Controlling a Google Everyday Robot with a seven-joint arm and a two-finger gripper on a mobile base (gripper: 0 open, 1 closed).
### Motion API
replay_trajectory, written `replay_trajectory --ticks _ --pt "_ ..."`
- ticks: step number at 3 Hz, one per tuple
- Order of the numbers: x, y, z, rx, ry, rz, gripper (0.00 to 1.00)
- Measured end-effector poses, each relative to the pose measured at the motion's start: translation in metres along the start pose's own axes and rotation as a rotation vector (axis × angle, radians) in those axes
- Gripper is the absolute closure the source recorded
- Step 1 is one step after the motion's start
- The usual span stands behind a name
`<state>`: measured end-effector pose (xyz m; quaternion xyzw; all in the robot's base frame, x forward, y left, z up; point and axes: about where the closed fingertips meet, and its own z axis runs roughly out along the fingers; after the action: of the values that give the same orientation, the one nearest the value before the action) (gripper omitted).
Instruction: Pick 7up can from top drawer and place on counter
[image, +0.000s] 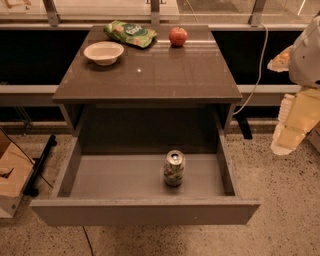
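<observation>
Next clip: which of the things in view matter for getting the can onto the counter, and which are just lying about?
Job: 7up can, upright in the open top drawer; counter; pincer, at the right edge, away from the drawer.
Lying about: white bowl, green chip bag, red apple, all on the counter; cardboard box, far left.
</observation>
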<state>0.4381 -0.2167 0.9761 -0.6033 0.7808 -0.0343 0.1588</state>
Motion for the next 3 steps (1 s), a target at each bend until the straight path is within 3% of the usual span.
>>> replay_trajectory --ticks 1,3 --pt "-0.001 0.0 0.0 0.002 -0.003 0.0 0.0" --pt "-0.034 0.006 0.038 -0.03 -0.131 -0.036 0.0"
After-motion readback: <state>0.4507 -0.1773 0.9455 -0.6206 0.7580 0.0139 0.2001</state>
